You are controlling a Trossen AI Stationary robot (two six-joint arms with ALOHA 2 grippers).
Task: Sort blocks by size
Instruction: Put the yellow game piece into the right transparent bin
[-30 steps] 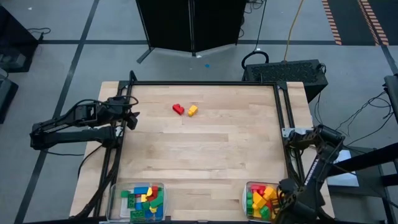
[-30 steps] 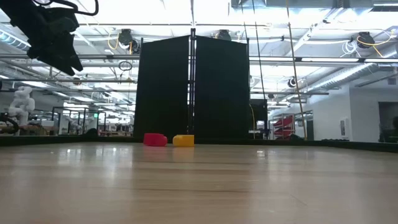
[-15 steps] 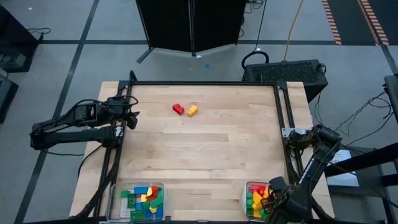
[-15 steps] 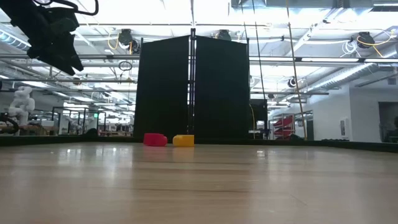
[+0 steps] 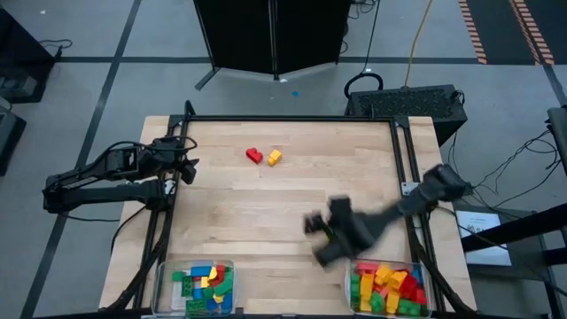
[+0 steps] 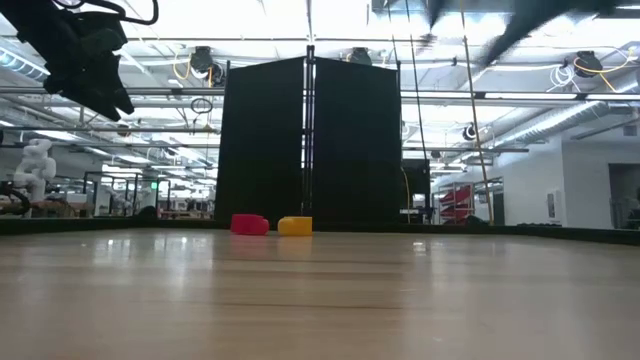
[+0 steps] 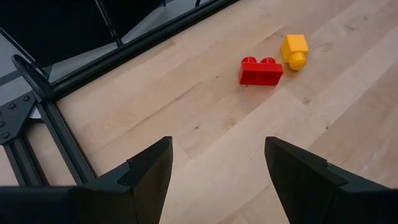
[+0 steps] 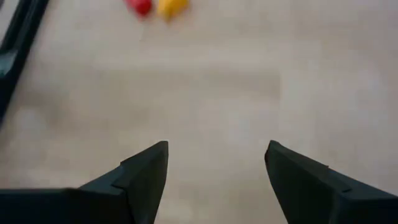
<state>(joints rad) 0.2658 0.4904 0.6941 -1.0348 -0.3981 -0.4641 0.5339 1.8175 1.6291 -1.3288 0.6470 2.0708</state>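
Two blocks lie apart from the rest on the far half of the table: a red one (image 5: 254, 156) (image 7: 261, 70) and a yellow one (image 5: 275, 157) (image 7: 295, 50), side by side on the wood. My right gripper (image 5: 315, 237) (image 8: 216, 168) hangs open above the table's middle right, nothing between its fingers, blurred; the two blocks (image 8: 155, 6) lie well ahead of it. At the table's left edge my left gripper (image 5: 189, 168) (image 7: 217, 168) stands open and empty, raised, pointing toward the two blocks.
Two clear bins of mixed red, yellow, green and blue blocks stand at the near edge, one at the left (image 5: 202, 285) and one at the right (image 5: 387, 285). A black frame rail (image 5: 292, 119) runs round the table. Bare wood lies between the bins and the two blocks.
My right gripper has swung fast from over the right bin toward the table's middle, going left and toward the far edge, and has turned as it went. The right bin now shows uncovered. The two blocks have stayed where they were.
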